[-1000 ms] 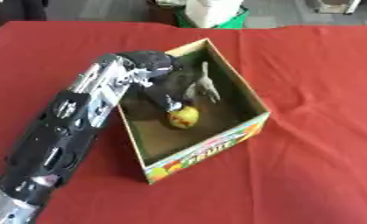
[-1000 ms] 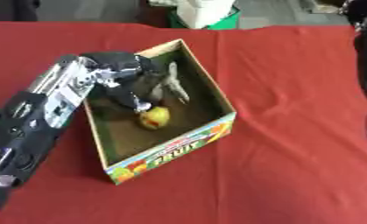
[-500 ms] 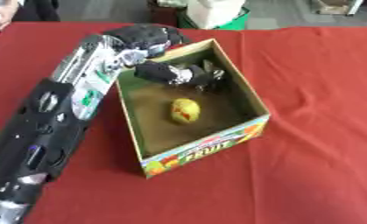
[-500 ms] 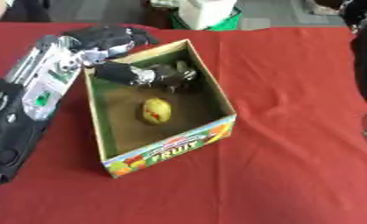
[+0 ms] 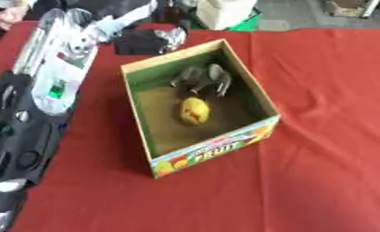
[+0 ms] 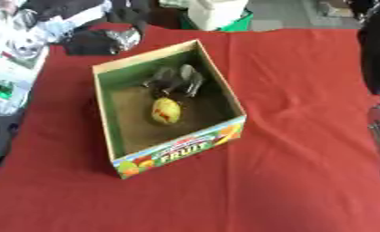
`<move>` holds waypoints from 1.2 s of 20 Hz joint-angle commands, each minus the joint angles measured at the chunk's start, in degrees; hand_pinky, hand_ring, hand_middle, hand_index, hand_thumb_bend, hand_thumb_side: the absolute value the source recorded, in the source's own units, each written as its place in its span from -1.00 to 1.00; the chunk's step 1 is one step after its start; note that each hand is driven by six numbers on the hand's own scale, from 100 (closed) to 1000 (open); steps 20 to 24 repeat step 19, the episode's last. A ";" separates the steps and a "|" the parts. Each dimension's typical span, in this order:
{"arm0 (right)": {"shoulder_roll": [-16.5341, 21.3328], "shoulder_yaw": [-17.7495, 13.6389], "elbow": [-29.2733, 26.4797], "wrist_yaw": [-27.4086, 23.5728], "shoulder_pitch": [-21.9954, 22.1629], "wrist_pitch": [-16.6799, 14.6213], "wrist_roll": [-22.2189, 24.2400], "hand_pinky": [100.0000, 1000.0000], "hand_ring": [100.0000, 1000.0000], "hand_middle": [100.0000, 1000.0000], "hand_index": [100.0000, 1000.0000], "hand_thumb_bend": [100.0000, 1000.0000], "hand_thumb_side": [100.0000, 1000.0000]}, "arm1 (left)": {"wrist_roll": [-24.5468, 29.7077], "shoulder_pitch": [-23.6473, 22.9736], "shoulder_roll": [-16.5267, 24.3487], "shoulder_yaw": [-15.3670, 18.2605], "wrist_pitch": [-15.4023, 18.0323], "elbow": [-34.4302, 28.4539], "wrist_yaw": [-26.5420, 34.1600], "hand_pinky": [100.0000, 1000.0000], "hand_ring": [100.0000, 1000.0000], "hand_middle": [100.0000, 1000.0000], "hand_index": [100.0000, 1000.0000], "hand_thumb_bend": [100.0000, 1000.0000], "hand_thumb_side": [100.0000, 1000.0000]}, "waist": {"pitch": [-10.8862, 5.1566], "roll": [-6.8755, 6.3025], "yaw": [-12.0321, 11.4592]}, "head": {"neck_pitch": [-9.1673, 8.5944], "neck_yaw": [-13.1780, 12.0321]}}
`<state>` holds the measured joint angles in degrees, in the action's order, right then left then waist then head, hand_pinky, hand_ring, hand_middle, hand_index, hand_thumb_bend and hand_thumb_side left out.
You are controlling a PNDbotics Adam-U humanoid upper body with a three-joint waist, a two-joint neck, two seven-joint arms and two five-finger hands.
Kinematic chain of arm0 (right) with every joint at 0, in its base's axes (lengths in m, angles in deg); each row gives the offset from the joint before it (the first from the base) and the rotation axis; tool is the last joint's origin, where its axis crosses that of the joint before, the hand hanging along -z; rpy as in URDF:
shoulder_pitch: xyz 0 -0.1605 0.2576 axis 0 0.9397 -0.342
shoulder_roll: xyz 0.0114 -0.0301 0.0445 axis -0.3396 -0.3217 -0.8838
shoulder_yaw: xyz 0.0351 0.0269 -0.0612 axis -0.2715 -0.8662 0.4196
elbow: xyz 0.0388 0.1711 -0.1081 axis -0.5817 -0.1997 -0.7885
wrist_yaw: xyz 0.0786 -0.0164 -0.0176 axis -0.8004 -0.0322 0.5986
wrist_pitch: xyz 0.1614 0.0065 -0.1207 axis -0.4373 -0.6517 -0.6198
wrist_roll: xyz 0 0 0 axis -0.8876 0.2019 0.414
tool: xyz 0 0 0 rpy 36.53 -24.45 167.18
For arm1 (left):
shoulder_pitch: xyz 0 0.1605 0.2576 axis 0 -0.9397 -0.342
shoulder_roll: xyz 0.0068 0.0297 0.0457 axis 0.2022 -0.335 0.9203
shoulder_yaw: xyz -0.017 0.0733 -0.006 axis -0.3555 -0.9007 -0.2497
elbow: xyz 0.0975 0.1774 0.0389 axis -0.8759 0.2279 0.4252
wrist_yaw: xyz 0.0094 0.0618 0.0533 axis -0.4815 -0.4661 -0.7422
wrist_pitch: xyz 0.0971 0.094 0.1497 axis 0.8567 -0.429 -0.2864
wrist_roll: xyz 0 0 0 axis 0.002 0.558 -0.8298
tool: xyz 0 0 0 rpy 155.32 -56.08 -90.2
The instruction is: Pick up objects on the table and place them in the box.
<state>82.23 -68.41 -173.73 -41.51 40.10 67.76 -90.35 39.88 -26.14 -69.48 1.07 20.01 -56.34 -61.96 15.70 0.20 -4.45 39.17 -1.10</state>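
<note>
An open cardboard fruit box [image 5: 212,152] stands on the red table. Inside it lie a yellow fruit with a red patch [image 5: 193,110] and, behind it by the far wall, a grey toy animal [image 5: 202,78]. My left arm runs up the left side of the view. Its black hand [image 5: 148,40] hovers outside the box, just beyond the far left corner, holding nothing; the blur hides how its fingers stand. Only a part of my right arm [image 6: 377,54] shows at the right edge of the right eye view, with part of its dark hand.
A white container [image 5: 222,11] on a green base stands beyond the table's far edge. Red cloth [image 5: 319,172] spreads right of and in front of the box.
My left hand has let go of the grey toy, which now lies in the box. The hand has risen out of the box and drawn back to the far left.
</note>
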 commanded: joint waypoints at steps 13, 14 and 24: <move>1.75 -1.69 -1.10 -1.68 -0.42 -1.55 -2.47 0.55 0.54 0.39 0.70 -1.00 0.66 | -42.47 -16.53 12.80 10.02 -7.43 -19.17 46.82 0.14 0.22 0.28 0.60 -1.00 0.81 | -2.60 -0.01 -1.74 | 1.12 5.54; 1.66 -1.69 -1.10 -1.62 -0.33 -1.69 -2.60 0.55 0.54 0.39 0.70 -1.00 0.65 | -43.34 -17.92 12.86 11.04 -6.57 -19.17 47.69 0.14 0.22 0.28 0.60 -1.00 0.81 | -2.57 0.00 -1.62 | 1.17 6.17; 1.10 -1.70 -1.10 -1.42 -0.02 -2.45 -2.91 0.55 0.54 0.39 0.70 -1.00 0.65 | -47.67 -24.26 11.90 12.92 -2.26 -19.18 50.58 0.15 0.22 0.28 0.60 -1.00 0.86 | -2.38 -0.01 -1.21 | 0.88 8.13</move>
